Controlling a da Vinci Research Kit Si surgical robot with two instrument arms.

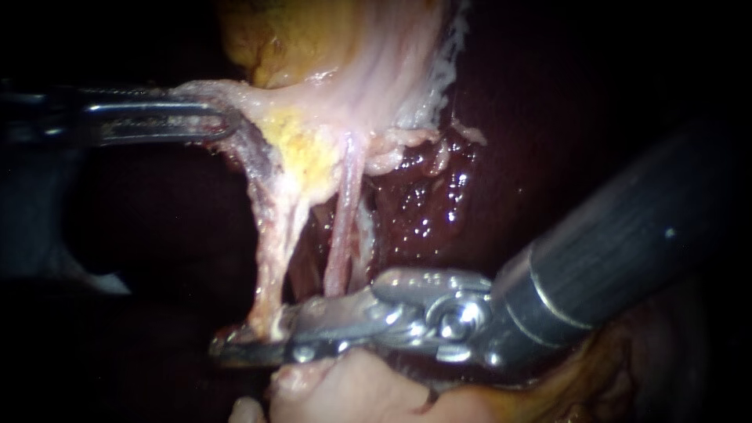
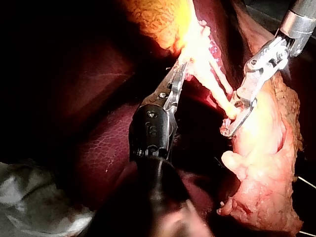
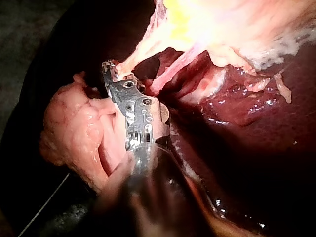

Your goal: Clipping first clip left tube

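The left tube (image 1: 270, 235) is seen in the endoscope view as the thicker, pale strand. It runs down from the yellowish tissue at the neck of the gallbladder (image 1: 368, 55) and is stretched taut. At its lower end it is taken between the jaws of the right instrument (image 1: 251, 341), which are closed on it from two sides with only a narrow gap left between them. In the right wrist view the same strand is seen entering the jaw tips just ahead of the instrument's hinge.

Just beside it, nearer the liver, the right tube (image 1: 345, 211) is seen as a thinner pink strand. It passes down behind the upper jaw and is not held. Between and behind the two tubes a raw, wet, dark red surface of the liver (image 1: 423, 204) is exposed.

The pale tissue at the gallbladder's neck is gripped by the left instrument (image 1: 223, 121), whose long jaws are closed on its edge, and it is drawn out sideways. A pale, fatty lump of tissue (image 1: 352, 388) lies under the right instrument, touching its jaws. In the left wrist view a pale cloth (image 2: 29, 197) is seen beside the left instrument's shaft.
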